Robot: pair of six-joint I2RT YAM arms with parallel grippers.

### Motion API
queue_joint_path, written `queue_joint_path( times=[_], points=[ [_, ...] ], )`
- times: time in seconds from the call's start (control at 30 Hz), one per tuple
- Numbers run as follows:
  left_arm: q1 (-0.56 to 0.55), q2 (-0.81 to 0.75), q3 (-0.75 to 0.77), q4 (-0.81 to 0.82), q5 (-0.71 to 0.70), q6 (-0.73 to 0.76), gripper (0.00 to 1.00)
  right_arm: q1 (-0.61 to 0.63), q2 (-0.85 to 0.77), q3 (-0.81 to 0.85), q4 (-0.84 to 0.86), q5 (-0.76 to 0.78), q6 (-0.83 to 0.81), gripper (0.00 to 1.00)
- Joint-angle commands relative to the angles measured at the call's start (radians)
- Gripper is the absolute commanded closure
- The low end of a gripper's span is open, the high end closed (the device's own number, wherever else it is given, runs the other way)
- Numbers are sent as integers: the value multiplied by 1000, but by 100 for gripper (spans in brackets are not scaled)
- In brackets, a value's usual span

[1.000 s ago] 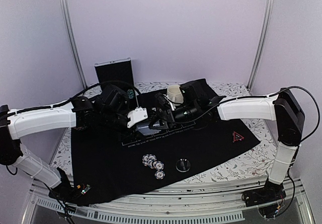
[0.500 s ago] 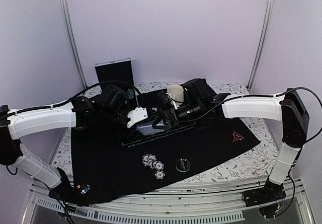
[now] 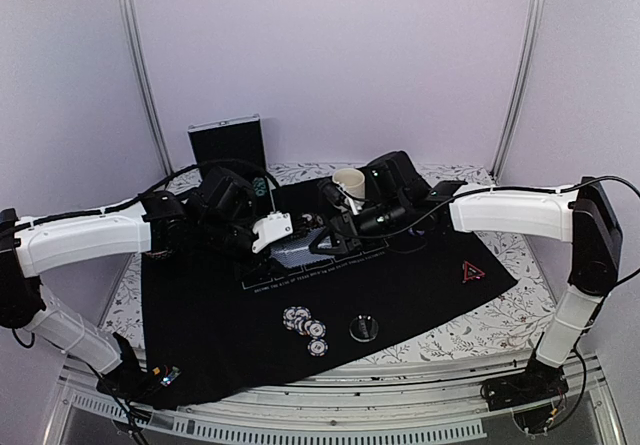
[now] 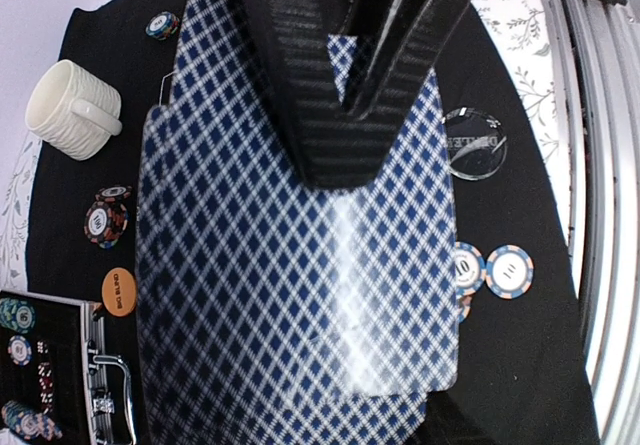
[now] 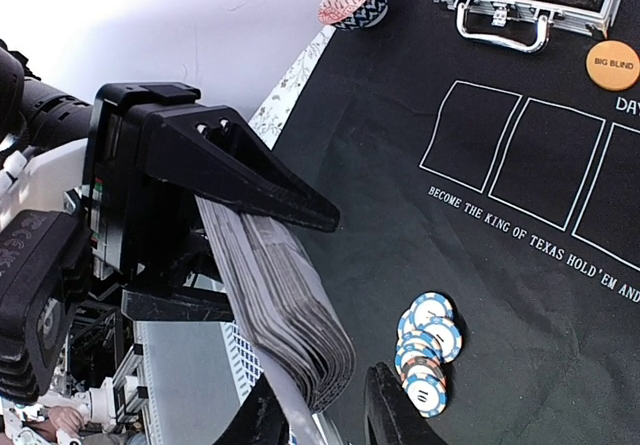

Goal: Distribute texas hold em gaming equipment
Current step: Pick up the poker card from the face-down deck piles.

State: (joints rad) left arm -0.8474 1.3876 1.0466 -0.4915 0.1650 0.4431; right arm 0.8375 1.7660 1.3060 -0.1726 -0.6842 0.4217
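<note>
Blue-checked playing cards (image 4: 300,295) clamped in left gripper (image 4: 350,160), blocking its wrist view; edge-on from right wrist. Narrow right gripper (image 5: 322,410) about their bottom edge, hold impossible to tell, poker chips (image 5: 428,350) on the mat well below it. Cream mug (image 4: 72,110) off left gripper's side.

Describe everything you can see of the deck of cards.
The deck of cards is a thick stack with blue-and-white diamond-checked backs and pale edges, slightly glossy, fanned a little unevenly. The left hand clamps it between black fingers, held above the black mat. The right hand sits at its corner; contact is unclear.
</note>
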Motion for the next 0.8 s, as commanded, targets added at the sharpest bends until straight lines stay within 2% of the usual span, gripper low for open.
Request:
queue_joint_path(
  times=[0.0,0.13,0.43,0.67,0.77],
  points=[
    [19,-4,1,27,15,-9,50,-3,-43,21,-59,48,-24,73],
    [20,-5,0,27,16,-10,50,-10,-57,19,-80,63,-35,74],
    [39,8,7,27,-27,-32,50,-24,-104,28,-139,99,-52,96],
    [69,10,12,28,-44,-60,50,-79,-223,35,-179,114,-70,97],
    [83,11,15,28,-52,-73,50,-123,-269,27,-161,176,-41,98]
  ],
)
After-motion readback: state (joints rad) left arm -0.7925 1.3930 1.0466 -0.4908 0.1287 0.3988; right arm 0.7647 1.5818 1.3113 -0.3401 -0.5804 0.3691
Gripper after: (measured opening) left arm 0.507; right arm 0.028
